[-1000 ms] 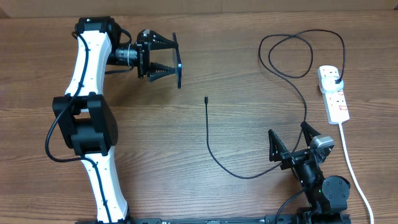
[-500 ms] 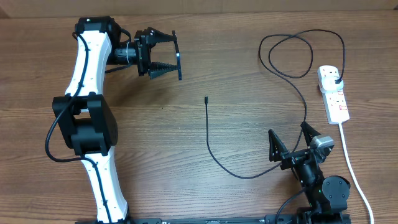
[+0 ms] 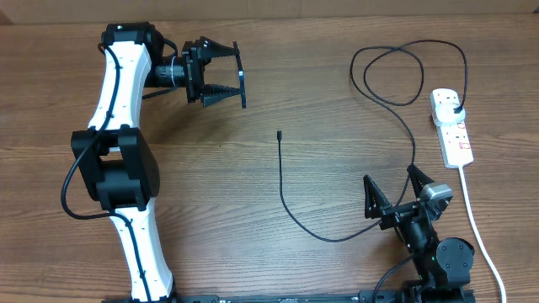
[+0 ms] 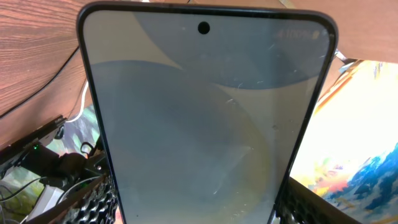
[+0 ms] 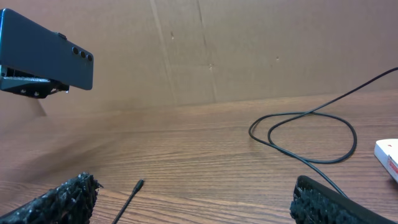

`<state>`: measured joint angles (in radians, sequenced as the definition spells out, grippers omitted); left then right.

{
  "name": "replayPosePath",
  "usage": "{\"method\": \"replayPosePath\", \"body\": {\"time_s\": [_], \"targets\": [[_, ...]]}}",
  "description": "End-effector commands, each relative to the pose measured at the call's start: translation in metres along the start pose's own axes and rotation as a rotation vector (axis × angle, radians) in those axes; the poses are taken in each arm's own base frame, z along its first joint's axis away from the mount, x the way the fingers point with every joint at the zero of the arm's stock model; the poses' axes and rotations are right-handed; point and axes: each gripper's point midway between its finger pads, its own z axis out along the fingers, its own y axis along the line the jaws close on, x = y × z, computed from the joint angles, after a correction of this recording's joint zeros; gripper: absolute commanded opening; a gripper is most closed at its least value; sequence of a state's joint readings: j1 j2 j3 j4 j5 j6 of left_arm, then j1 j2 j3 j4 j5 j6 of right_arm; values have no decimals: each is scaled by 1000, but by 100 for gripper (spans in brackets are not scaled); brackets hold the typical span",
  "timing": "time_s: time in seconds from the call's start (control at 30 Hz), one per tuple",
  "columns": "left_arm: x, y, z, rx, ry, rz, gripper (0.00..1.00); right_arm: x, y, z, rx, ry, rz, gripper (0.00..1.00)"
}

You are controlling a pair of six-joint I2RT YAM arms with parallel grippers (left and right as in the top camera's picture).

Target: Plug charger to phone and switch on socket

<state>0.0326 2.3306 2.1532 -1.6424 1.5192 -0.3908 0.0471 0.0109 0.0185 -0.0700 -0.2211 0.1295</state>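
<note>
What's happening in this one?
The left gripper holds the phone clamped, lifted off the table. The right gripper sits open and empty. The charger cable lies loose on the table, its tip free and not yet in the phone; its other end is plugged into the power strip.

Black charger (image 3: pixel 280 168) lies looped, plugged into white socket (image 3: pixel 455 135); phone (image 4: pixel 205 124) held aloft on edge
</note>
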Motion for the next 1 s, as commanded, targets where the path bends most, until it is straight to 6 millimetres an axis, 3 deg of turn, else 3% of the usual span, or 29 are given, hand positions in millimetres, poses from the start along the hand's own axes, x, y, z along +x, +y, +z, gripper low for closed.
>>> {"method": "replayPosePath", "body": {"time_s": [0.0,0.43,0.57,0.83,0.97], "targets": [[8,-15,3,52,31,12,64,1,-2,0,9,-5,-5,100],[8,-15,3,52,31,13,62,-4,-1,0,6,-28,-11,100],[8,-15,3,52,31,13,62,-16,21,-2,-119,-65,30,100],[8,-15,3,52,31,12,61,-74,47,-17,-244,-265,48,100],[8,-15,3,52,31,12,61,-99,54,-23,-230,-220,38,100]]}}
